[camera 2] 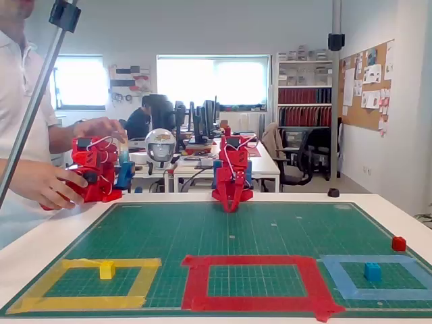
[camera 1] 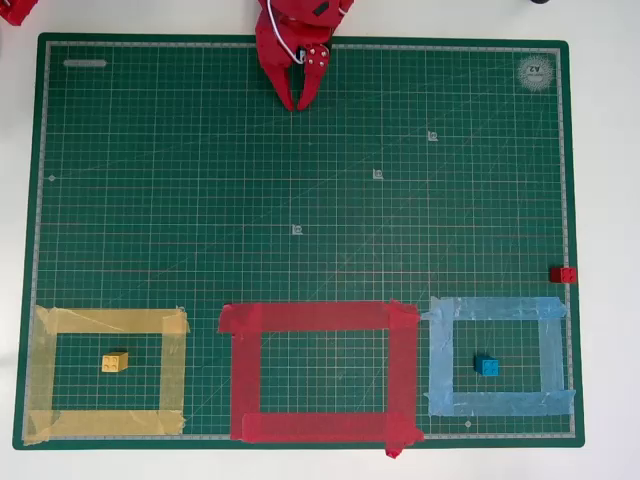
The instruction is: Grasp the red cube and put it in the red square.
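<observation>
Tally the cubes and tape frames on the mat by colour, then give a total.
Red: 2, cube and frame
Yellow: 2, cube and frame
Blue: 2, cube and light-blue frame
Total: 6

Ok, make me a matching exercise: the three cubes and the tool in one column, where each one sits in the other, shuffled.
Things:
1. red cube
2. yellow cube
3. blue cube
4. tool

Places:
A. inside the light-blue tape frame
B. at the mat's top edge in the overhead view, jaws together
C. at the mat's right edge, outside every frame
D. inside the yellow tape frame

Pairs: 1-C, 2-D, 3-A, 4-B
</observation>
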Action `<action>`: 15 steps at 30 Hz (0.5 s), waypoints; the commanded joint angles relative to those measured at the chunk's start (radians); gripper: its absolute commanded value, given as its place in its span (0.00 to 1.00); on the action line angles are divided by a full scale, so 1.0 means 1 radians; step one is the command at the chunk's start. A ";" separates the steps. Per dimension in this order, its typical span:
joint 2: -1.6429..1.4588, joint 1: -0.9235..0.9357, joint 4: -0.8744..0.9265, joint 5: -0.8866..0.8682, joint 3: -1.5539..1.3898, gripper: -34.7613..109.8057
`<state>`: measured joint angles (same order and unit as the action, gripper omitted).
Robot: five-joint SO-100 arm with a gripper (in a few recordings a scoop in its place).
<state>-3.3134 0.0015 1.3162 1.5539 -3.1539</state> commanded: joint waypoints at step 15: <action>-0.037 0.023 0.011 0.017 -0.006 0.25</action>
<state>-3.3134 0.0061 1.3192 1.5539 -3.1539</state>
